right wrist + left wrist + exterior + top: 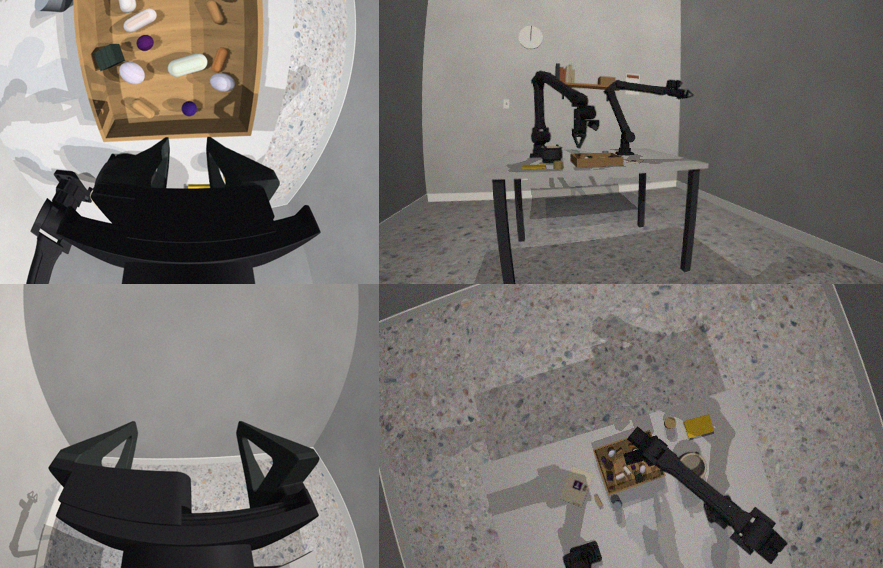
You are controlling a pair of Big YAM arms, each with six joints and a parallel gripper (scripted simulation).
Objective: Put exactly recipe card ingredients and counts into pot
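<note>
The wooden tray (599,465) (599,161) (183,136) holds a pale green capsule (187,65), white capsules, pale egg shapes (131,72) (222,81), a dark green cube (110,57), a purple ball (145,42), a blue-purple ball (189,108), and orange and tan capsules (219,60) (143,108). My right gripper (579,145) (188,143) is above the tray, partly open, nothing between its fingers. My left gripper (690,94) (186,426) is wide open and empty, high away from the table. The pot (693,453) (552,155) stands upright; its contents are unclear. The recipe card (571,496) shows one purple picture; its text is unreadable.
A yellow block (699,426) (534,167) and a tan cylinder (670,422) (558,165) are beyond the pot. A grey cylinder (617,501) (53,4) stands beside the tray. A small tan piece (598,501) lies near the card. The right arm passes over the pot's edge in the top view.
</note>
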